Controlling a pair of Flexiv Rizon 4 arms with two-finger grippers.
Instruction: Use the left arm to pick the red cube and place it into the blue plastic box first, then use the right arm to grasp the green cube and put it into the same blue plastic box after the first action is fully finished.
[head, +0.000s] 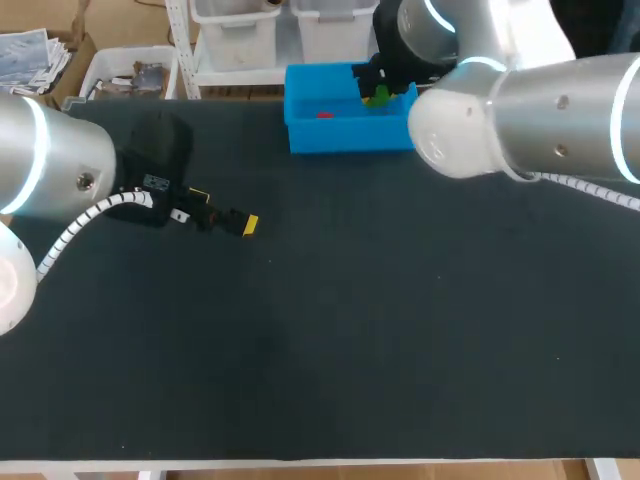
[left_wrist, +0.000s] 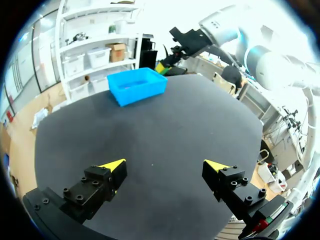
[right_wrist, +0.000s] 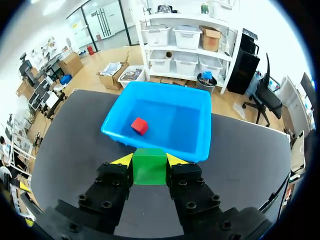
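Black table (head: 350, 350). Right arm (head: 540, 120) reaches to blue plastic box (head: 345, 135) at far edge. Left arm (head: 50, 170) low, well apart from box; left gripper (left_wrist: 165, 166) spread wide, holding nothing. Right gripper (right_wrist: 150, 160) clamped on green cube (right_wrist: 149, 166) at box rim, faces square to fingers. Red cube (right_wrist: 139, 125) inside box, turned corner-on.

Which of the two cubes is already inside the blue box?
The red cube, lying on the floor of the blue box; the green cube is clamped in the right tool.

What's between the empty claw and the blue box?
Only bare black table, from the left gripper to the blue box; the left wrist view shows it.
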